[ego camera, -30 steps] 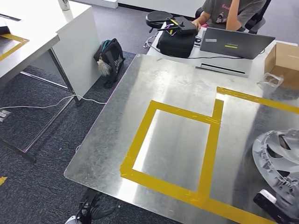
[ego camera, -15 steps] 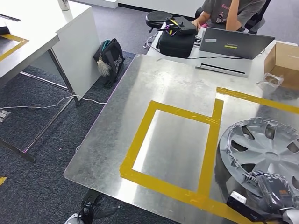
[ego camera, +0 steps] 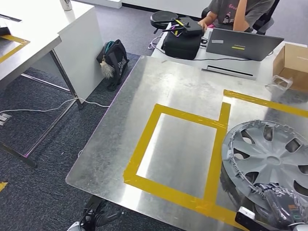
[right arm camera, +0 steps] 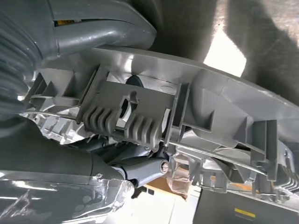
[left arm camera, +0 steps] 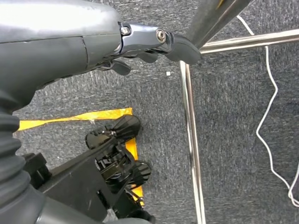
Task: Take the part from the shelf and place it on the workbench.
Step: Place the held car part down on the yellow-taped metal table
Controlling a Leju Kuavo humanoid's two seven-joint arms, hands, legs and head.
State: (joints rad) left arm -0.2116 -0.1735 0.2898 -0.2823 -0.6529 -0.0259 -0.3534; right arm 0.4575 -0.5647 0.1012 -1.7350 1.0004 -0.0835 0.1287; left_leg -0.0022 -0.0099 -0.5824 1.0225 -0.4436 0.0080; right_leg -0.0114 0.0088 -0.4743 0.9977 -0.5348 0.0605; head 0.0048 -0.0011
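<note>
Head view shows the part (ego camera: 270, 161), a grey wheel cover, low over the workbench (ego camera: 181, 86), just to the right of the yellow tape square (ego camera: 178, 149). The cover's left rim overlaps the square's right-hand tape line. The right hand (ego camera: 279, 204) grips the cover at its near rim, with fingers on top; the right wrist view shows a finger (right arm camera: 144, 170) hooked under the ribbed underside of the cover (right arm camera: 169, 116), so the hold looks like a pinch across the rim alone.

Whether the cover already rests on the metal or hangs just above it, I cannot tell.

That rim-only hold is the main risk. The cover is wide and held at one edge, so its far side may sag and strike the sheet first, then skid on the slick metal. If the hand lets go while the cover is tilted, it could slide toward the cardboard box (ego camera: 294, 65) beyond the square. The finger under the rim could also get trapped when the cover is pressed flat.

The left hand (left arm camera: 148, 44) hangs over the carpet below the workbench, fingers loosely apart, holding nothing.
</note>
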